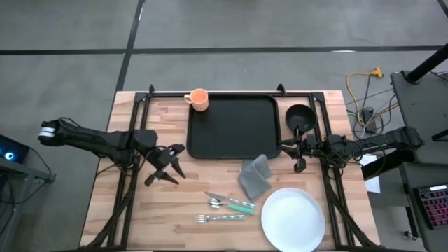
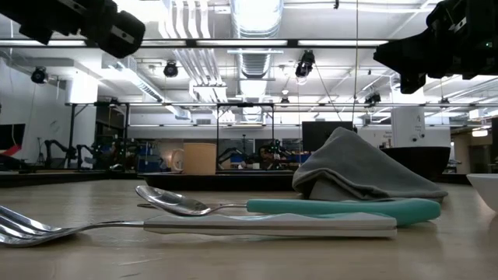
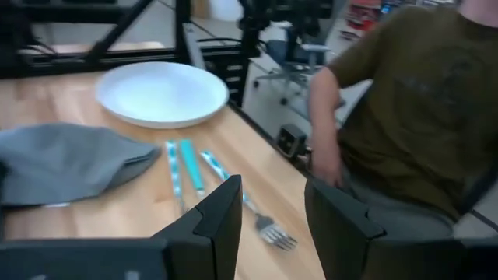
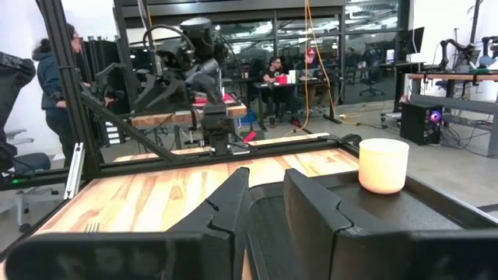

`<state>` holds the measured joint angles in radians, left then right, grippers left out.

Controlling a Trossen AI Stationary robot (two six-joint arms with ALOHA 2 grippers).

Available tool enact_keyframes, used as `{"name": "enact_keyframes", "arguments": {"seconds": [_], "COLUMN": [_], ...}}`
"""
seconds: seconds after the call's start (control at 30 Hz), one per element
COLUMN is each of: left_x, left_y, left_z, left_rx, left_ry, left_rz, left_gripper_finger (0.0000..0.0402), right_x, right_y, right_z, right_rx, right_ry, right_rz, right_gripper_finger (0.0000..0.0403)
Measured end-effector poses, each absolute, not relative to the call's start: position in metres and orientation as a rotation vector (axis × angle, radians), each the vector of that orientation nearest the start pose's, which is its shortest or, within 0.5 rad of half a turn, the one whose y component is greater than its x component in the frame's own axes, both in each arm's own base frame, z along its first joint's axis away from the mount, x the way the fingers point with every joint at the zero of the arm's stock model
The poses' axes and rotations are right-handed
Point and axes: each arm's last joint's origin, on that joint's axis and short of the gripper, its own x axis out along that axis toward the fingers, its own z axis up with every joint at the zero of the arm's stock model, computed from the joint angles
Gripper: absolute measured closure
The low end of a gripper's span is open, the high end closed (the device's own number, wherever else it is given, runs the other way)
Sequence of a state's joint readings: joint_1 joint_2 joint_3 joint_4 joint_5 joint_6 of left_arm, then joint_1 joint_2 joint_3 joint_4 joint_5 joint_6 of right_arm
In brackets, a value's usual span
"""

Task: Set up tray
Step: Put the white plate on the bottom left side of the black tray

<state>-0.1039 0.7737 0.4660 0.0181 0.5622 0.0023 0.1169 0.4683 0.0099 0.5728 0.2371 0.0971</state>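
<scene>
Two arms reach over a wooden table (image 1: 140, 210). From above, the black tray (image 1: 231, 126) lies flat at the far middle of the table, with an orange cup on it. The orange cup (image 1: 199, 99) stands in its far left corner. A black bowl (image 1: 299, 116) sits just to its right. A grey cloth (image 1: 255, 176) lies near the tray's front right corner. A white plate (image 1: 292, 218) sits at the front right, with a fork (image 1: 218, 218) and a spoon (image 1: 231, 204) to its left. The left gripper (image 1: 166, 171) hangs over bare wood left of the tray, its fingers spread apart. The right gripper (image 1: 299, 155) is just beside the tray's right edge and holds nothing.

From table height, the spoon (image 2: 233, 205) and fork (image 2: 194, 225) lie close up, the cloth (image 2: 366, 175) is behind them, and the cup (image 2: 198, 158) stands far back.

The left wrist view shows its own fingers (image 3: 222, 225) spread, with the plate (image 3: 162, 93), cloth (image 3: 70, 159) and fork (image 3: 245, 210) beyond, and a person (image 3: 412, 117) sitting past the table edge.

The right wrist view shows its fingers (image 4: 233, 206) with a narrow gap, empty, over the tray (image 4: 420, 206), with the cup (image 4: 383, 165) past them.
</scene>
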Motion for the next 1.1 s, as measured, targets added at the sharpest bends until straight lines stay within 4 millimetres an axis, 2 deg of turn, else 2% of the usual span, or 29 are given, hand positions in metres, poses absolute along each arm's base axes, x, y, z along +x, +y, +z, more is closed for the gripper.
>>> {"name": "enact_keyframes", "arguments": {"seconds": [0.17, 0.37, 0.47, 0.73, 0.9, 1.1], "left_x": [0.172, 0.174, 0.171, 0.159, 0.145, 0.13], "left_y": [-0.05, -0.075, -0.081, -0.077, -0.071, -0.061], "left_z": [0.241, 0.241, 0.238, 0.222, 0.21, 0.196], "left_rx": [-0.044, -0.018, -0.011, -0.005, -0.017, -0.099], "left_ry": [0.31, 0.272, 0.285, 0.279, 0.146, 0.099], "left_rz": [-0.681, -0.802, -0.826, -0.766, -0.766, -0.632], "left_gripper_finger": [0.0279, 0.0279, 0.0279, 0.0279, 0.0279, 0.0279], "right_x": [0.126, 0.126, 0.126, 0.126, 0.126, 0.126], "right_y": [0.008, 0.008, 0.008, 0.008, 0.008, 0.008], "right_z": [0.179, 0.179, 0.179, 0.179, 0.179, 0.179], "right_rx": [0.117, 0.117, 0.117, 0.117, 0.117, 0.117], "right_ry": [-0.119, -0.119, -0.119, -0.119, -0.119, -0.119], "right_rz": [-0.115, -0.114, -0.114, -0.114, -0.114, -0.114], "right_gripper_finger": [0.0335, 0.0328, 0.0324, 0.033, 0.0335, 0.0329]}}
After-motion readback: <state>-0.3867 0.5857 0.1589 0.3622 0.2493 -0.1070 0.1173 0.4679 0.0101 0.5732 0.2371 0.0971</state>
